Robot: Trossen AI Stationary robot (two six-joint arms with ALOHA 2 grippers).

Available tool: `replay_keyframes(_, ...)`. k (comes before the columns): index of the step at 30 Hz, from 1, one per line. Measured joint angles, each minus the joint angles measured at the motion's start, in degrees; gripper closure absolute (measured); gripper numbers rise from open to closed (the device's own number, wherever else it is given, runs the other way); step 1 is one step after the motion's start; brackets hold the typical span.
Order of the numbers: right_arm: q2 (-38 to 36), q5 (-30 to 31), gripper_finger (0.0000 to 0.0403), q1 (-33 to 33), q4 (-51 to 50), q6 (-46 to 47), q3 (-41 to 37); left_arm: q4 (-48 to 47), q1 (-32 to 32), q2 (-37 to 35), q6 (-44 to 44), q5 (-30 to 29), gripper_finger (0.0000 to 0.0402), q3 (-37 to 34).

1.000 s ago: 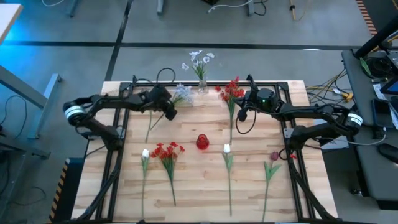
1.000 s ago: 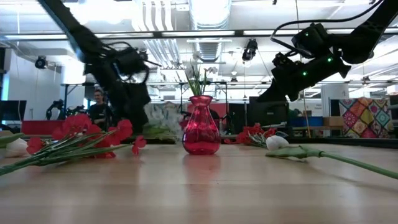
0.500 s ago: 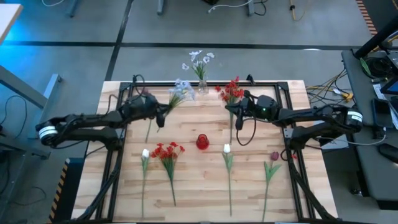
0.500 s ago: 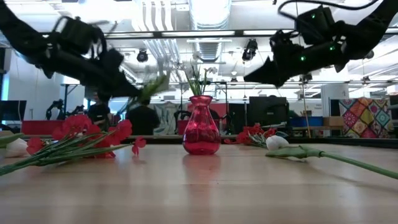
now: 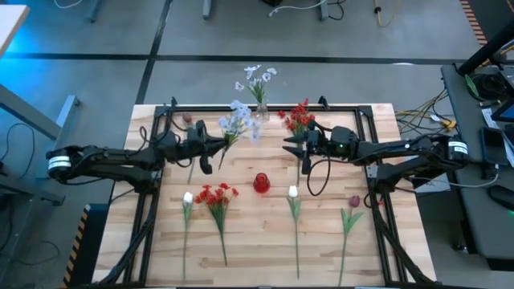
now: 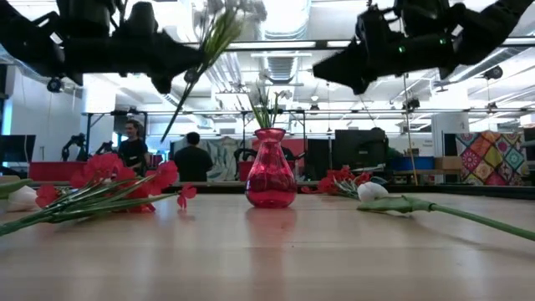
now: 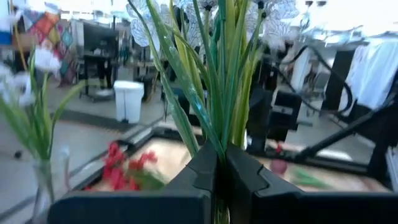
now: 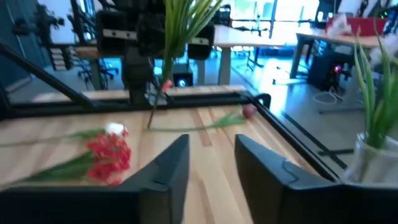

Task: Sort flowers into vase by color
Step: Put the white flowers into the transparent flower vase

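Note:
My left gripper (image 5: 210,148) is shut on a pale-blue flower (image 5: 237,120) and holds it in the air over the table's far left part. My right gripper (image 5: 291,145) hangs open above the table, right of the middle, its fingers pointing left and touching nothing. A red vase (image 5: 261,183) stands at the table's middle. A clear vase (image 5: 261,113) with white blossoms stands at the far edge. Lying flat on the wood are a white tulip (image 5: 187,197), a red cluster (image 5: 215,193), another white tulip (image 5: 293,191), a dark pink tulip (image 5: 354,201) and a second red cluster (image 5: 299,119). My left gripper pinches the pale-blue flower between its two fingers by the stem and long leaves (image 7: 219,140), below the blossoms. The fingers come level from the table's left and lie across the stem. The flower is lifted clear and slants, blossoms up, with its lower stem end (image 6: 165,134) hanging below.
A black frame (image 5: 353,107) runs around the table's edges. Bare wood lies between the red vase and the far edge. In the low view, people (image 6: 132,146) stand in the room behind the table.
My left gripper has risen with the pale-blue flower. The flower lay on the table and now hangs clear of it, tipped up to a steep slant. My right gripper has moved up and toward the table's left, and has opened.

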Motion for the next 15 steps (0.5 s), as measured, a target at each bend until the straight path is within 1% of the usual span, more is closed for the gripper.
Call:
replay_keyframes(3, 1.4, 0.0, 0.0240, 1.2, 0.3, 0.2, 2.6, 0.2, -0.1, 2.2, 0.0, 0.0, 0.0401, 2.1)
replay_keyframes(7, 5.9, -0.1, 0.0212, 2.2, 4.1, 2.4, 6.5, 0.6, -0.1, 5.8, 1.1, 0.7, 0.0402, 6.2)
replay_keyframes(12, 12.8, -0.2, 0.0205, 2.1, 7.7, 6.0, 12.0, 0.4, -1.0, 10.7, 3.2, 2.2, 0.0402, 11.5)
replay_keyframes(15, 16.5, -3.5, 0.0206, 2.1, 9.4, 7.6, 15.5, 0.4, -1.5, 13.7, 4.3, 2.3, 0.0402, 14.0)
